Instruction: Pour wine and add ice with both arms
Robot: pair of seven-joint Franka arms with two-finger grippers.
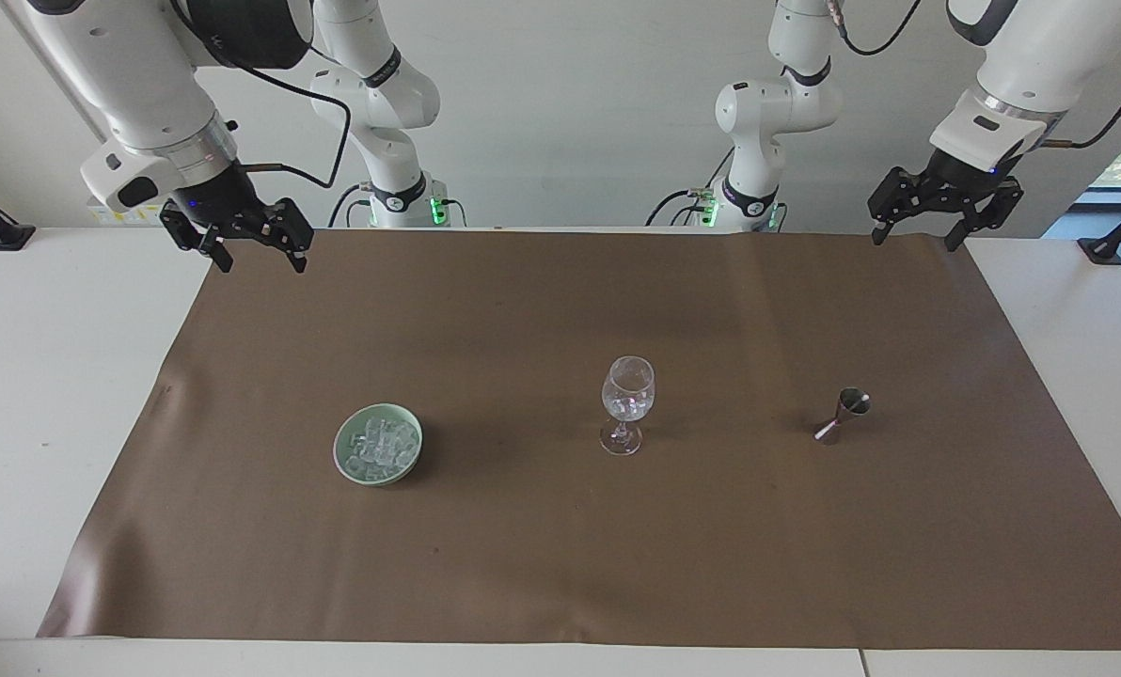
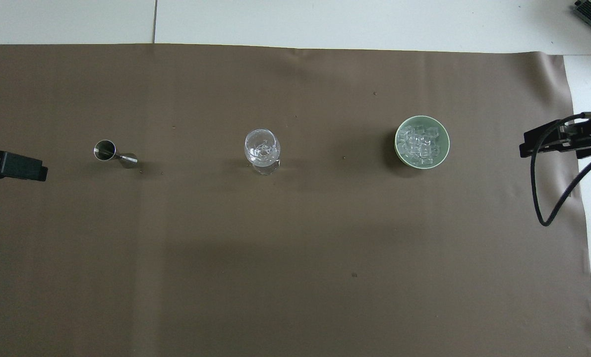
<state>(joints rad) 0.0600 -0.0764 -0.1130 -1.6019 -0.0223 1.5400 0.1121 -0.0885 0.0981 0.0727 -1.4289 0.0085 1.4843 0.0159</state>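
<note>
Worktop [image 1: 15, 395]: carrying a brown mat [image 1: 560, 527].
Ice [image 1: 379, 444]: lying in a green bowl [image 1: 346, 459], well apart from both hands.
Right hand [image 1: 256, 260]: hanging spread wide, gripping nothing, over the mat's corner.
Left hand [image 1: 914, 236]: hanging spread wide, gripping nothing, over the mat's edge.

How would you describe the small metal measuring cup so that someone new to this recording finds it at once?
On the brown mat, three things stand in a row; the measuring cup is the one at the left arm's end, beside the stemmed glass. It is the only metal piece: a small silvery double cone pinched at the waist, unlike the clear glass and the green bowl of ice.
</note>
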